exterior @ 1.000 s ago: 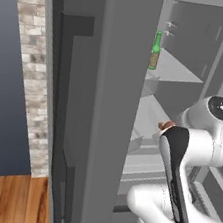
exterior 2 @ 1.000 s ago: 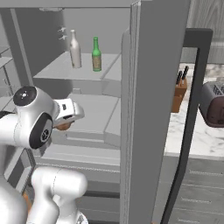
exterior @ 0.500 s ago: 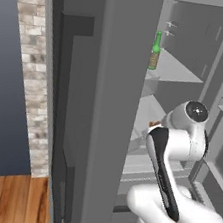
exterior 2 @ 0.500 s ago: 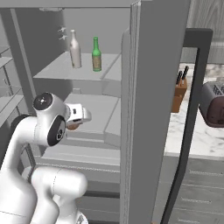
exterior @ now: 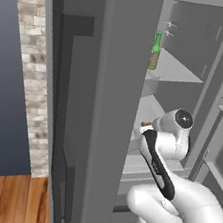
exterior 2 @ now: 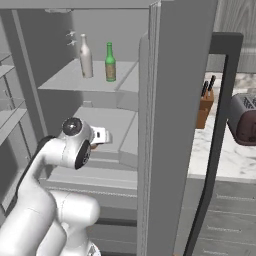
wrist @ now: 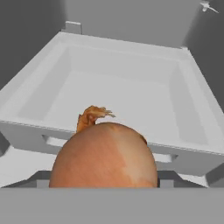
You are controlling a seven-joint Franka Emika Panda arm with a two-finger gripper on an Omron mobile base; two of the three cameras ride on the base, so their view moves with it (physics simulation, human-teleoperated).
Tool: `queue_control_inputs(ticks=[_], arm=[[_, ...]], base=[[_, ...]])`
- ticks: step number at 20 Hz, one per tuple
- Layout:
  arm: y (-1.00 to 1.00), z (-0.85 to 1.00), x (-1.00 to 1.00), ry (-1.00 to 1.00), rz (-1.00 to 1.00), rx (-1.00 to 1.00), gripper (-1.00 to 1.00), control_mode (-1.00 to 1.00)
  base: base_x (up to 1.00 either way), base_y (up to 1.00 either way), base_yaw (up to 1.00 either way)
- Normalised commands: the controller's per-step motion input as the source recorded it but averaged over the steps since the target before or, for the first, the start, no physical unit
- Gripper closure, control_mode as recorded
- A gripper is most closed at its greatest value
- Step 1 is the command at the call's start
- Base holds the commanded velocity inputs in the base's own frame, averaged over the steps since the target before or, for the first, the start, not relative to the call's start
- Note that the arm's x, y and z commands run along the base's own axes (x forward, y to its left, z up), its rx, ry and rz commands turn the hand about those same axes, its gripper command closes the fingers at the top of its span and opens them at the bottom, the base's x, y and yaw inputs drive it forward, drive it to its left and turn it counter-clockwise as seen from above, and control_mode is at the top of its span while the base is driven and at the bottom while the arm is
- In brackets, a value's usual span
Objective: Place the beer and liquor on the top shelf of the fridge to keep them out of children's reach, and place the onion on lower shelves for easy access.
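Onion (wrist: 105,155) gripped between fingers, hovering before shallow fridge drawer (wrist: 127,94); beer (exterior 2: 110,62) and liquor (exterior 2: 86,56) upright on top shelf (exterior 2: 65,80).

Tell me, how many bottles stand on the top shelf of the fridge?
2: the liquor on the left and the beer just right of it, both upright on the top shelf. Others may be hidden.

You see the liquor (exterior 2: 85,56) and the beer (exterior 2: 110,62) upright side by side on the fridge's top shelf (exterior 2: 75,81), beer at 3 o'clock of the liquor; the onion (wrist: 105,155) sits before a lower drawer (wrist: 118,94).
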Motion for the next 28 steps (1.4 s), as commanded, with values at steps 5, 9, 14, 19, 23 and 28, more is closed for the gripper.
queue_control_inputs(ticks=[5,9,14,19,23,28], arm=[[0.16,-0.22,0.87,0.01,0.00,0.01,1.00,-1.00],[0.15,-0.05,0.91,0.07,0.00,0.00,1.00,-1.00],[0.06,-0.02,0.91,0.06,0.00,0.00,-1.00,-1.00],[0.00,0.00,0.74,0.03,0.00,0.00,-1.00,-1.00],[0.00,0.00,0.15,0.01,0.00,0.00,-1.00,-1.00],[0.00,0.10,0.00,0.00,0.00,0.00,-1.00,-1.00]], base=[[0.00,0.00,0.00],[0.00,0.00,0.00],[0.00,0.00,0.00],[0.00,0.00,0.00],[0.00,0.00,0.00],[0.00,0.00,0.00]])
